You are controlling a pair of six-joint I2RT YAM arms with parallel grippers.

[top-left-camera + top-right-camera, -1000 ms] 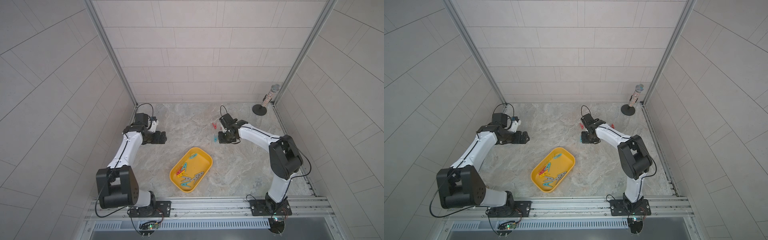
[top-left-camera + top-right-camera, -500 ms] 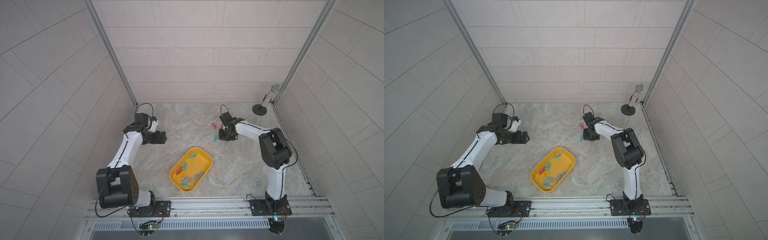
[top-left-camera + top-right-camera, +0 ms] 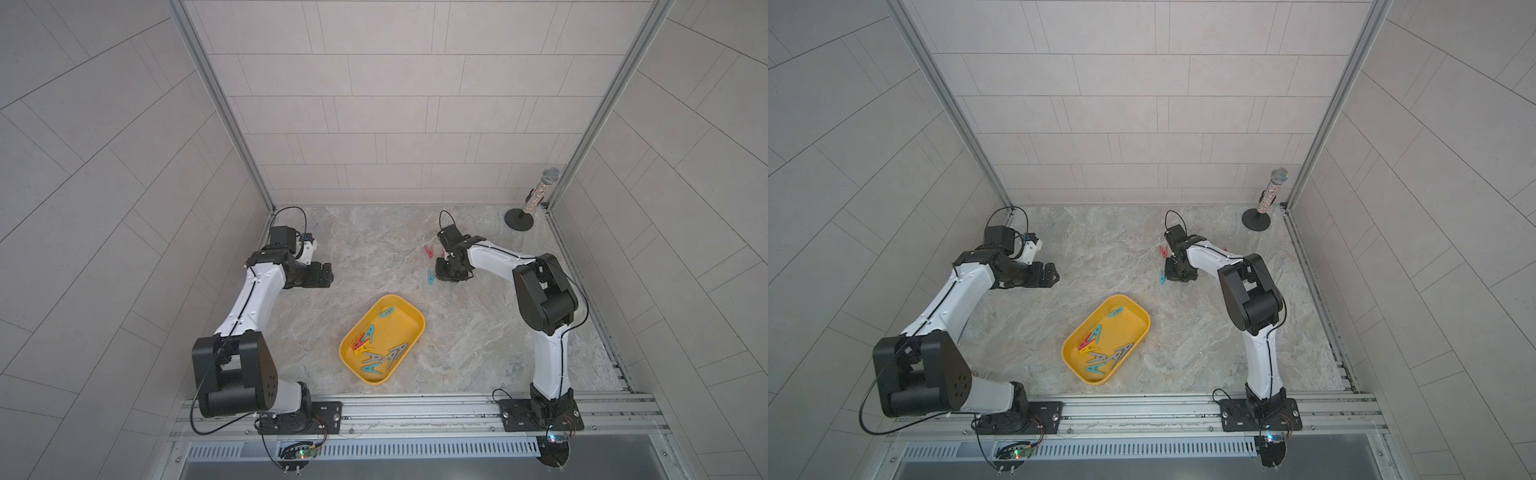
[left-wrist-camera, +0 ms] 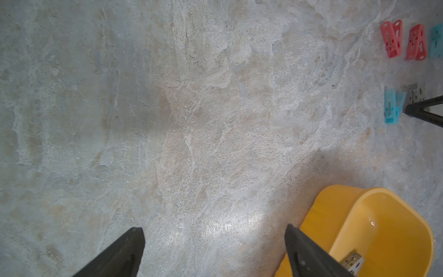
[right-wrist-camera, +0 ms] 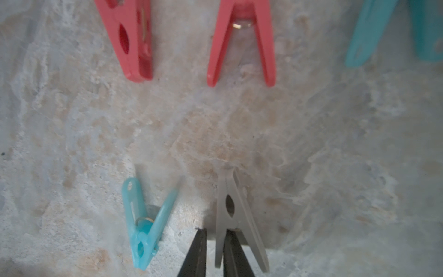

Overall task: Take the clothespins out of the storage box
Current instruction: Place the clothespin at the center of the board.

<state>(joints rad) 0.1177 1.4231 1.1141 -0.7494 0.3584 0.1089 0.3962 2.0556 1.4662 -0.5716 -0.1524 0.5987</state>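
Right gripper (image 3: 446,276) low at the table (image 3: 478,353), right of centre in both top views, among pegs (image 3: 429,251) already out of the box (image 3: 405,322). In right wrist view, fingers (image 5: 195,251) only a sliver apart, with one leg of a grey peg (image 5: 230,211) between them at bottom centre. Pinching or just loosened: cannot tell, view soft there. Grey peg flat on the table, apex toward frame top, legs toward the bottom edge. Teal peg (image 5: 143,223) just beside it, two red pegs (image 5: 242,40) and another teal one along the top edge. Left gripper (image 3: 322,280) left of centre, spread wide, nothing between its fingers (image 4: 129,251), over bare table. Box at lower centre between the arms, apart from both grippers, long axis diagonal from lower left to upper right. Several pegs inside, bunched in the lower-left half, one teal alone near the upper-right end. Key relation for the next pick: heap down and left of right gripper, down and right of left gripper, box's upper-right end toward right gripper. Judged about equally near for either arm. Judged right arm's turn after letting go of grey peg.
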